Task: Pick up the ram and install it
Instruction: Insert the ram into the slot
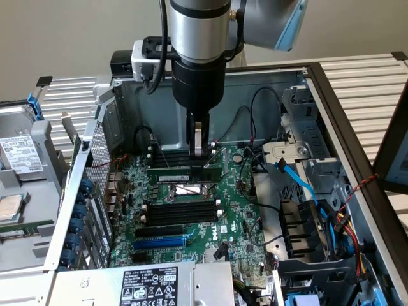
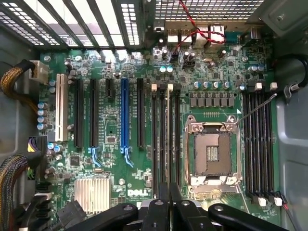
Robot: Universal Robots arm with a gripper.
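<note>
Computer case (image 1: 146, 95) around motherboard (image 1: 236, 217), ram (image 1: 167, 171) in hand (image 1: 201, 152)

Case (image 1: 319, 83) is open on top, so straight-down access over the board (image 1: 236, 217). Gripper (image 1: 199, 155), clamped on the ram (image 1: 169, 170), fills the gap above the slot bank (image 2: 161, 144) beside the CPU socket (image 2: 211, 154). Nothing tall close by.
- **Socket lever (image 2: 255, 109):** up, angled over the other slot bank (image 2: 260, 144).
- **Exterior view's right:** drive cage (image 1: 306, 236) and blue cable (image 1: 299, 186) crowd the board edge.
- **Exterior view's left:** rear wall (image 1: 86, 210).
- **Near side:** PSU box (image 1: 150, 287) blocks it.
</note>
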